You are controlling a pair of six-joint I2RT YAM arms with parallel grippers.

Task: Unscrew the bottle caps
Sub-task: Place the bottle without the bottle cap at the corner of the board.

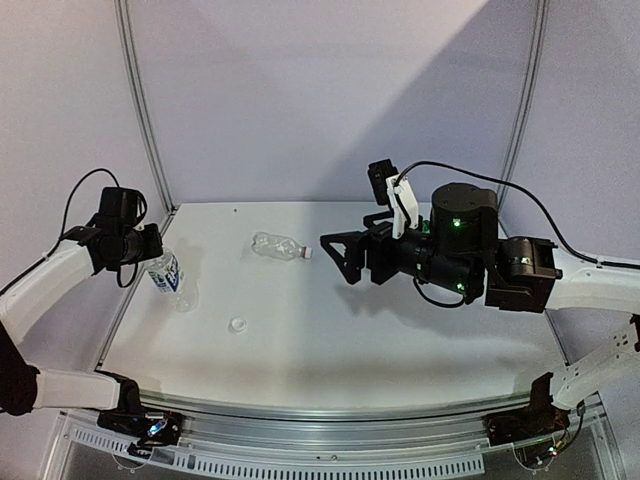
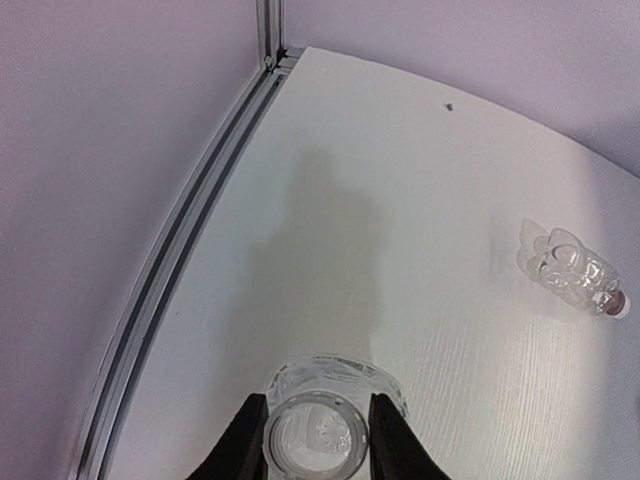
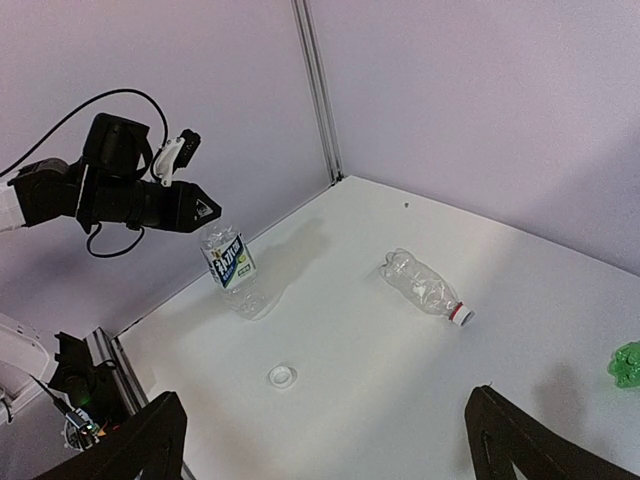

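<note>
Nearest us, a loose white cap lies on the table. L edge: the left gripper is clenched on the open neck of the tilted labelled bottle. We think it cd topple off the edge if let go crooked. Mid-table, the clear bottle lies on its side w/ its cap on, and may roll. The right gripper hangs beside it, spread wide, empty. A green bottle sits at right, barely visible.
</note>
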